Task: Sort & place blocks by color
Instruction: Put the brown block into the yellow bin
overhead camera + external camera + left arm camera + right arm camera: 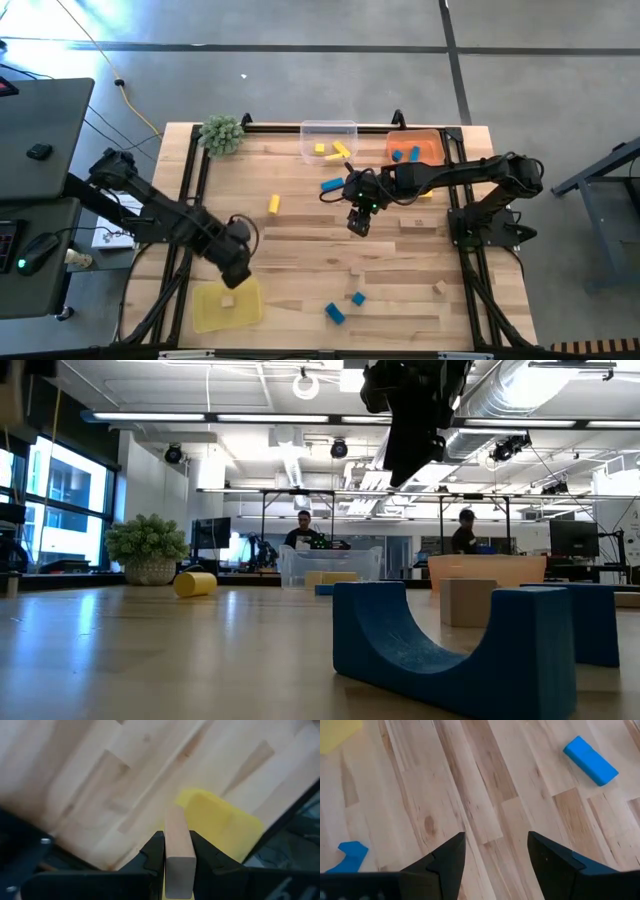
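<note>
My left gripper [238, 262] hangs near the table's front left, beside the yellow tray [205, 310], shut on a plain wood bar [178, 851]. One wood block [228, 300] lies in that tray. My right gripper [358, 222] hovers open over bare wood at the table's middle, nothing between its fingers [496, 855]. Loose on the table lie a blue bar [332, 185], a yellow block [274, 204], two blue blocks [357, 298] [334, 313] and a wood block [437, 288]. Yellow blocks [330, 150] sit in the clear tray, blue ones [405, 153] in the orange tray. My left gripper pinches the wood bar's two long sides [177, 840] between its two fingers [152, 855], coming from above and pointing down. The bar is lifted clear of the table, and one end reaches past the fingertips over the yellow tray's edge [220, 822].
The clear tray [329, 130] and orange tray [415, 135] stand at the far edge, with a green plant [221, 133] at the far left corner. A blue arch block [450, 650] and a wood cube [467, 602] stand close to the low camera. Bare tabletop lies between the two grippers.
</note>
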